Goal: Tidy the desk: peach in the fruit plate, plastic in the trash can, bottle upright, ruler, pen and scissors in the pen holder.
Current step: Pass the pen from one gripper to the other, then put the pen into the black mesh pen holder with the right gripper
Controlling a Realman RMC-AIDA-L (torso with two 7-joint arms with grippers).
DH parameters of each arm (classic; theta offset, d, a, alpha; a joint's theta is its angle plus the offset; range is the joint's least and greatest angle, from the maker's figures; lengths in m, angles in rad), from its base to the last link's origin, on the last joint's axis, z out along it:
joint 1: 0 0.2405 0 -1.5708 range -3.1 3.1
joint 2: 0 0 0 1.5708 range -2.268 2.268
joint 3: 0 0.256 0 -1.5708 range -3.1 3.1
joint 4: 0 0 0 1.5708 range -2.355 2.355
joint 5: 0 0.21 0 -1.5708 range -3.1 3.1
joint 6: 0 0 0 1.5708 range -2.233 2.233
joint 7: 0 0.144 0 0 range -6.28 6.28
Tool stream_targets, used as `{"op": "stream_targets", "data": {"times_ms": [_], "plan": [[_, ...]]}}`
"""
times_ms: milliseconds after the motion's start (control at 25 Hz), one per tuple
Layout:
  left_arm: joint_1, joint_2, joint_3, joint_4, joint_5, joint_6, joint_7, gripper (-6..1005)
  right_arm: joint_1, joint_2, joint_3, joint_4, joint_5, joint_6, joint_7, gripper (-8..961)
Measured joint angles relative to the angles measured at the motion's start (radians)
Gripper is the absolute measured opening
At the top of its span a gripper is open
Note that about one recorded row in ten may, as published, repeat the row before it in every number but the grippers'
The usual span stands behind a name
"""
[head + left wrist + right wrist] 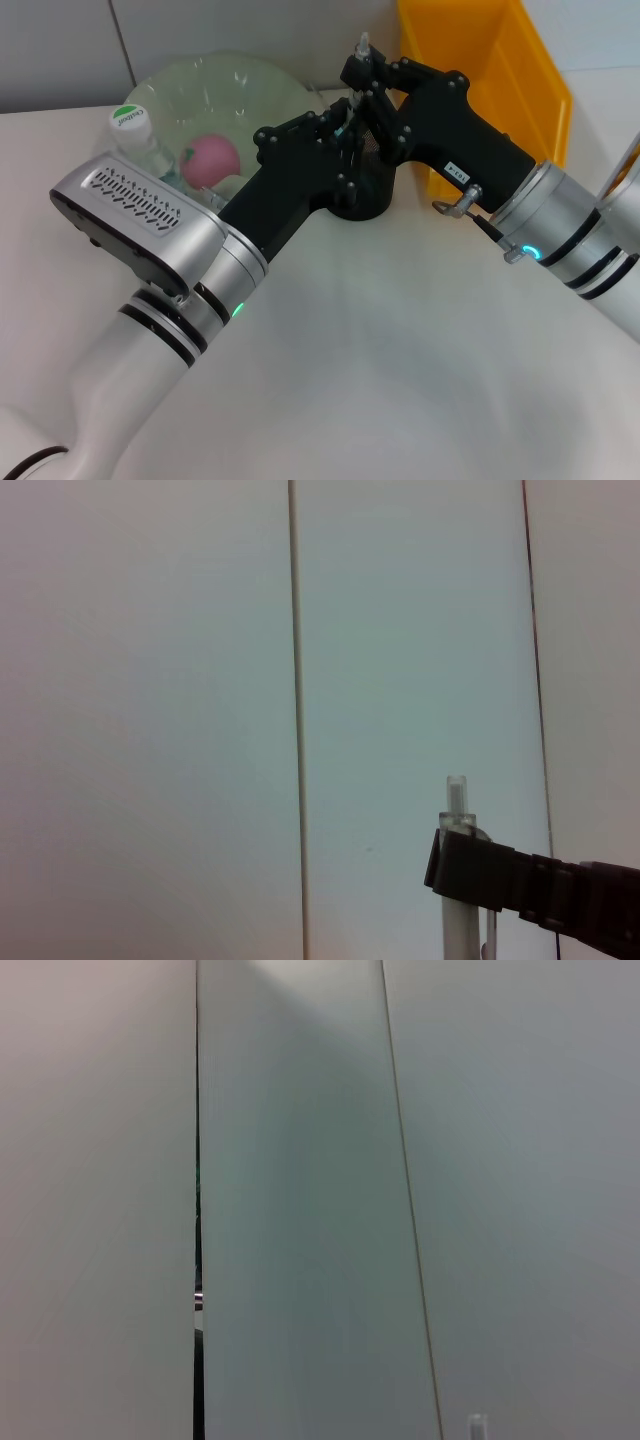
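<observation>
Pen [364, 47] held upright above the pen holder [362, 190].
It is clamped by the right gripper [360, 72] — the left gripper [340, 130] is met there, its grip hidden.

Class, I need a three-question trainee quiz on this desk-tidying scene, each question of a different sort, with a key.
1. True or false: the peach lies in the fruit plate.
2. Which gripper holds the pen over the black pen holder? A left gripper B right gripper
3. Fill in: the bottle has a ___ cap.

Key: 1 true; 2 B; 3 white.
</observation>
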Motion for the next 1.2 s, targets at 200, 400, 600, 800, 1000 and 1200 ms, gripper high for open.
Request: {"op": "stream_targets", "data": {"times_ms": [200,400,600,800,1000,1200], "plan": [[-0.001,0.000,-0.003,-0.003,0.006,0.000,-0.003,233,-0.001,-0.001,0.008,0.000,0.000,0.008,0.001,124],[0.001,0.000,-0.003,-0.007,0.008,0.000,-0.009,256,-0.002,0.000,0.014,-0.002,0.001,0.010,0.002,124],[0.002,0.000,-0.005,-0.011,0.008,-0.002,-0.031,390,-0.002,0.000,0.018,-0.003,0.001,0.010,0.006,125],[0.006,0.000,-0.005,-0.012,0.009,-0.002,-0.039,709,-0.002,0.000,0.039,-0.009,0.001,0.009,0.004,126],[0.018,0.006,-0.011,-0.014,0.060,-0.020,-0.133,859,-0.004,-0.001,0.068,-0.033,0.001,0.003,-0.001,127],[0.047,0.012,-0.053,-0.024,0.213,-0.061,-0.264,859,-0.009,-0.003,0.111,-0.066,0.001,0.007,-0.012,128]]}}
